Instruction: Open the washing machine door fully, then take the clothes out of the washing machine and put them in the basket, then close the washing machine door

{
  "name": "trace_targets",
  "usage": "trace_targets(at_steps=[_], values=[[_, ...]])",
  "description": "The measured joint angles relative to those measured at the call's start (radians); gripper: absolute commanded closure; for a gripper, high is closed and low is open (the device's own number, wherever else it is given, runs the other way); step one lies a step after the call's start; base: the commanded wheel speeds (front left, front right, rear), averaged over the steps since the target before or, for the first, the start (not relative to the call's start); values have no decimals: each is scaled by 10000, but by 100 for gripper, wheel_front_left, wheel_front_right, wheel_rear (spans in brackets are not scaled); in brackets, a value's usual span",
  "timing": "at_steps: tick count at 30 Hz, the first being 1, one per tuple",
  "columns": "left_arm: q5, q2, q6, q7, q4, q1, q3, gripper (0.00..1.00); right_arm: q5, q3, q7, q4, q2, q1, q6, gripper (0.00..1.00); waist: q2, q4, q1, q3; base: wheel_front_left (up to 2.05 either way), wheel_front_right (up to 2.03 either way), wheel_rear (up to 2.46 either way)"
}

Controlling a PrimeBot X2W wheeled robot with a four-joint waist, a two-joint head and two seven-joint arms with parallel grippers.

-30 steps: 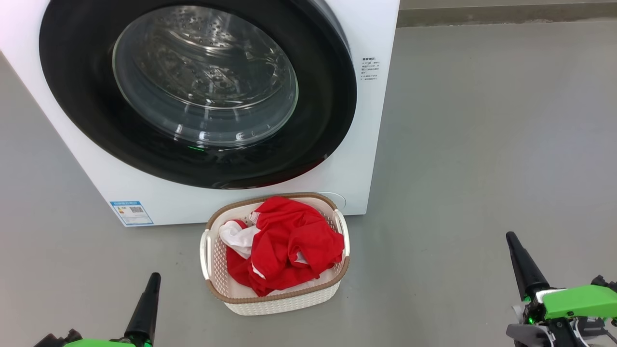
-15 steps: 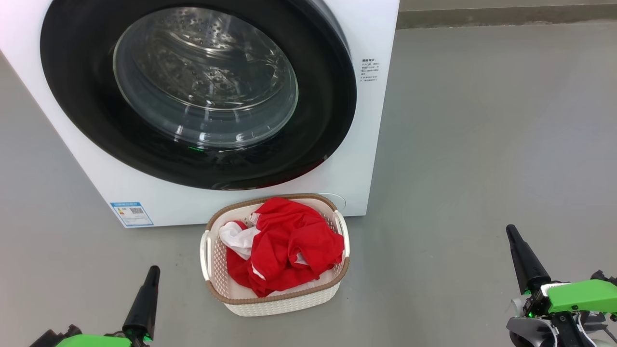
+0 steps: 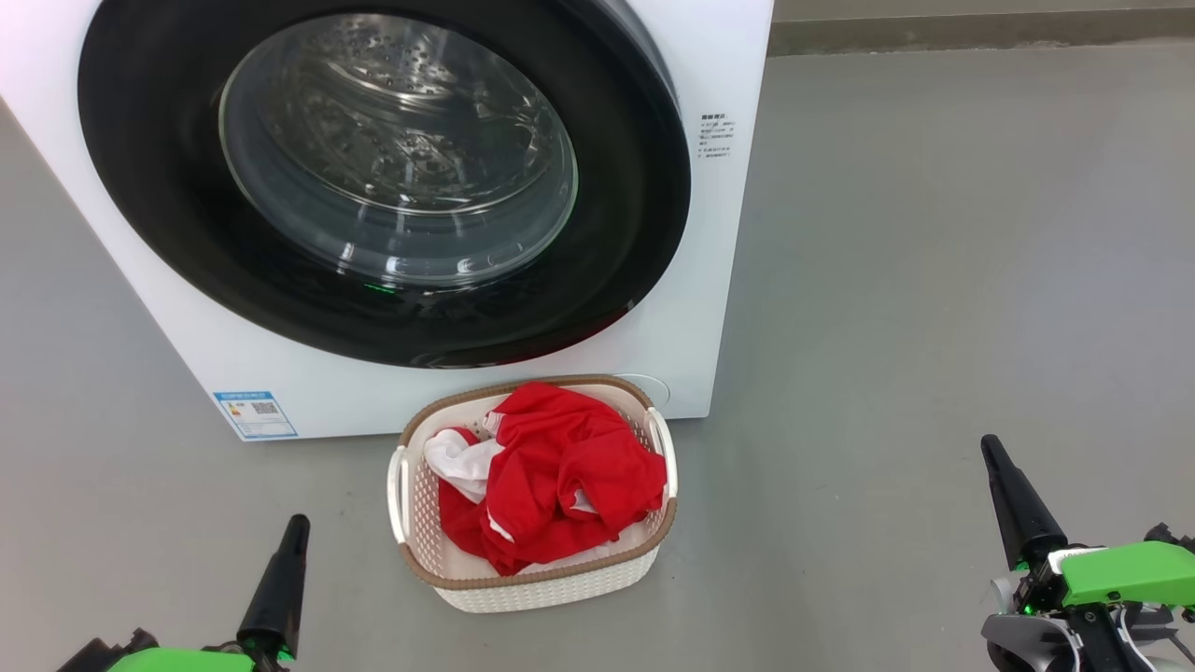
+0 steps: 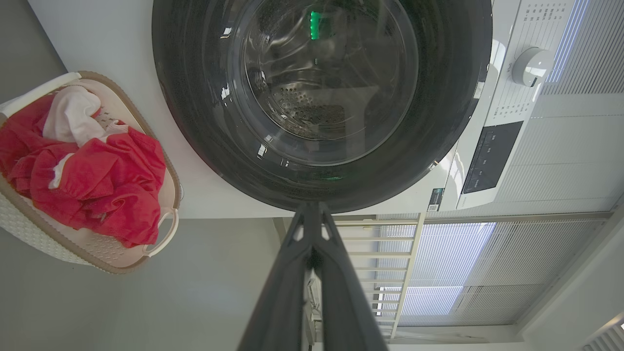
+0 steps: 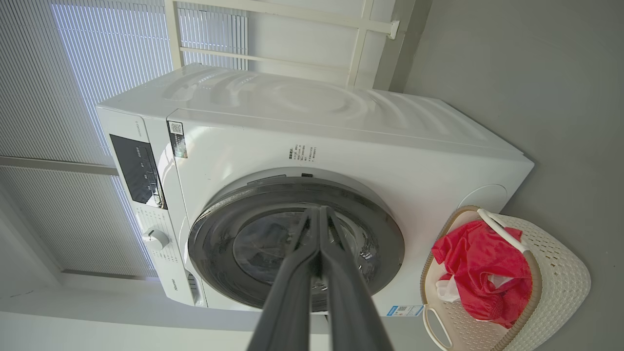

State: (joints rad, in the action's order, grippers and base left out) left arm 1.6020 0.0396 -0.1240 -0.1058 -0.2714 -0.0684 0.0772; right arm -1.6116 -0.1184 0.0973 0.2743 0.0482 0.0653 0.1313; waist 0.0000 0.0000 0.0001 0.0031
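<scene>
The washing machine [image 3: 705, 243] [image 5: 341, 141] stands ahead with its door [image 3: 187, 243] [image 4: 195, 122] [image 5: 219, 273] flat against the front, glass bowl [image 3: 397, 149] showing the steel drum. The red and white clothes [image 3: 551, 471] [image 4: 97, 180] [image 5: 482, 273] lie heaped in the basket [image 3: 532, 588] [image 4: 19, 224] [image 5: 560, 282] on the floor before the machine. My left gripper [image 3: 297, 525] [image 4: 312, 209] is low at the basket's left, shut and empty. My right gripper [image 3: 990, 450] [image 5: 319, 212] hangs far to the basket's right, shut and empty.
Grey floor [image 3: 934, 280] spreads wide to the machine's right and around the basket. A blue label sticker [image 3: 254, 413] sits at the machine's lower left corner. The control panel and dial [image 4: 531, 66] are on the machine's top front. Window blinds [image 5: 73, 73] lie behind.
My left gripper has risen slightly in the head view since a second ago, and the right gripper tip also shifted slightly up. For the last half second nothing moved.
</scene>
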Motion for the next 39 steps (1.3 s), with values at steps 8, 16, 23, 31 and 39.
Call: trace_targets(at_steps=[8,16,23,31,39], values=[[0,0,0,0,0,0,4,100,0,-8,12,0,0,0,0,100,0,0,-1,0,0,0,0],[0,0,0,0,0,0,4,100,0,-13,13,0,-4,0,0,100,0,0,0,0,0,0,0],[0,0,0,0,0,0,6,100,0,-19,15,0,-4,0,0,100,0,0,0,0,0,0,0],[0,0,0,0,0,0,8,100,2,-29,46,0,-8,0,0,100,0,0,0,0,0,0,0],[0,0,0,-2,0,0,8,100,2,-36,86,0,-12,0,-2,100,0,0,0,0,0,0,0]])
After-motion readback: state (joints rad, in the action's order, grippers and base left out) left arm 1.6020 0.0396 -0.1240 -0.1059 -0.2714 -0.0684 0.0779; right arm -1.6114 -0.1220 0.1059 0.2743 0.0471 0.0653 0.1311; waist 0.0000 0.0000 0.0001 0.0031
